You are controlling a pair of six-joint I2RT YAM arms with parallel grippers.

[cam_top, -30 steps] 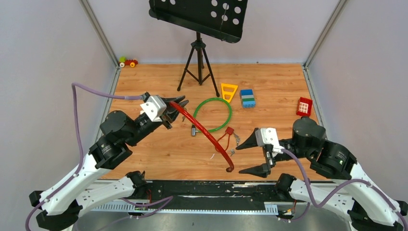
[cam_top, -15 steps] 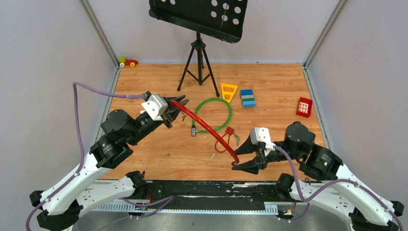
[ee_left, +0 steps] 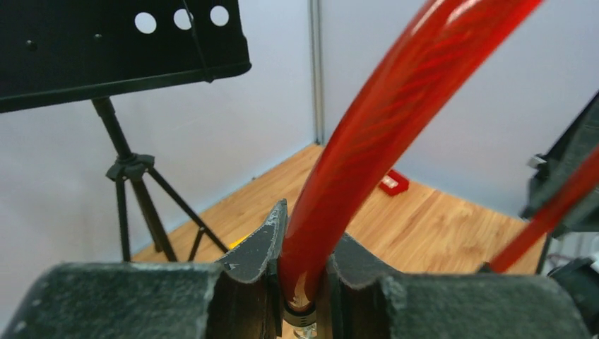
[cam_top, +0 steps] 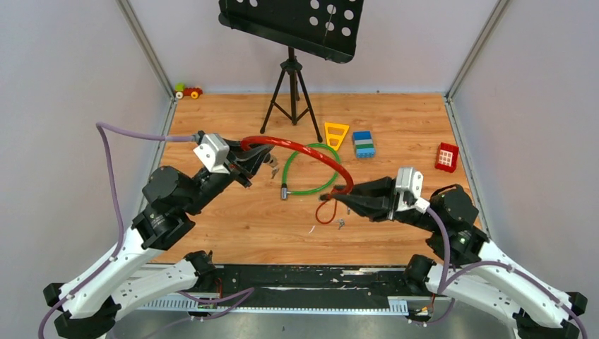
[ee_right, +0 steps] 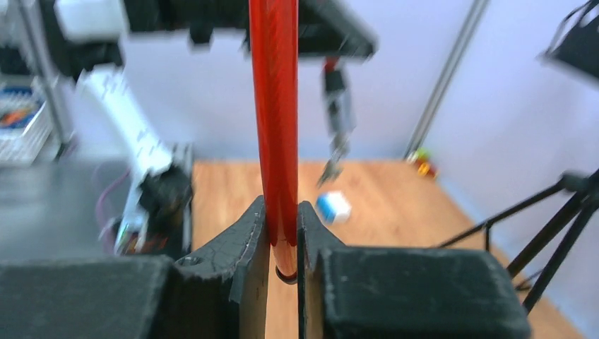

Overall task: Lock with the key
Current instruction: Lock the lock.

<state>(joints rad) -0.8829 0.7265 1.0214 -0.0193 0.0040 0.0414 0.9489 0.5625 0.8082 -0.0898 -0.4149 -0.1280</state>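
Note:
A thick red cable [cam_top: 304,150] arches above the table between both grippers. My left gripper [cam_top: 252,157] is shut on one end of it, and the left wrist view shows the cable [ee_left: 381,120] rising from between the closed fingers [ee_left: 311,233]. My right gripper [cam_top: 346,194] is shut on the other end, where the cable [ee_right: 274,106] stands upright, pinched near its metal tip [ee_right: 282,212]. A tiny silvery key [cam_top: 341,224] lies on the wood just in front of the right fingers, beside a thin red loop [cam_top: 323,212].
A green cable ring [cam_top: 311,169] lies under the red arch. A music stand's tripod [cam_top: 291,92] is at the back centre. A yellow triangle [cam_top: 336,133], a blue block [cam_top: 364,143] and a red block [cam_top: 446,156] lie back right, and a toy car [cam_top: 188,91] is in the back left corner.
My right gripper went from open near the front edge to shut on the red cable's free end and lifted it. The left gripper stayed about where it was.

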